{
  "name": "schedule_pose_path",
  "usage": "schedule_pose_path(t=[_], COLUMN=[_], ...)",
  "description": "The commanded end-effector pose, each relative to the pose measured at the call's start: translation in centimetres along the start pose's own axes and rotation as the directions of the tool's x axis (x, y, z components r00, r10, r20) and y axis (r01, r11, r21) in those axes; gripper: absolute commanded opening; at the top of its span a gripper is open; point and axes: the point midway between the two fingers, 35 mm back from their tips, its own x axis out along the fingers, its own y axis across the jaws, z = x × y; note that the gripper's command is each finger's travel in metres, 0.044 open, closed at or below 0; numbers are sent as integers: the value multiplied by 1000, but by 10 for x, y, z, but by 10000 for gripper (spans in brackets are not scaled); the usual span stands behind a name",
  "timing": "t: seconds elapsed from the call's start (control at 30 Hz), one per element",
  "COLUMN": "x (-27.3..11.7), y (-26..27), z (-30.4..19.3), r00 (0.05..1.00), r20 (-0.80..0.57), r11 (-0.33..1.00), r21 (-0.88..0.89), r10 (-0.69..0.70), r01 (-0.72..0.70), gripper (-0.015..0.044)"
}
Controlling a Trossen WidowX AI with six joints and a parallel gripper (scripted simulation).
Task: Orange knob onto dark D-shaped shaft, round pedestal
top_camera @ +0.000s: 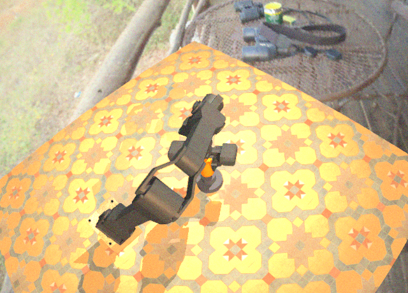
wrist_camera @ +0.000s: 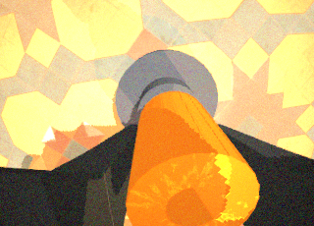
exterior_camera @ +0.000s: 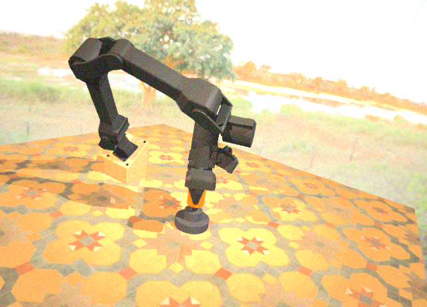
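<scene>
The orange knob (top_camera: 207,171) (exterior_camera: 195,205) (wrist_camera: 169,130) is upright between the fingers of my gripper (exterior_camera: 197,197) (wrist_camera: 175,132), which is shut on it. The grey round pedestal (top_camera: 215,186) (exterior_camera: 191,225) (wrist_camera: 147,69) stands directly below. In the exterior view the knob's lower end is at the top of the dark stub above the pedestal's wide base, and that stub still shows below the knob. The knob is not down on the base. The shaft's flat side and the knob's hole are hidden, and I cannot tell how far the shaft is inside the knob.
The arm's pale mounting block (top_camera: 94,216) (exterior_camera: 117,171) is on the patterned table (top_camera: 298,224) (exterior_camera: 237,289), to the left of the pedestal in the top and exterior views. A wire table with binoculars and a yellow-green tin is in the background of the top view.
</scene>
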Motion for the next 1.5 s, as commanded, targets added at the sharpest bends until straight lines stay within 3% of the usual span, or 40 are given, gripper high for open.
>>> schedule_pose_path(t=[0.0, 1.47], x=[0, 0], y=[-1, 2], z=[1, -2], r00=[1000, 1000], r20=[2, 2], r11=[1000, 998], r21=[-3, -56], r10=[-6, -6], r01=[6, 6], gripper=[0, 0])
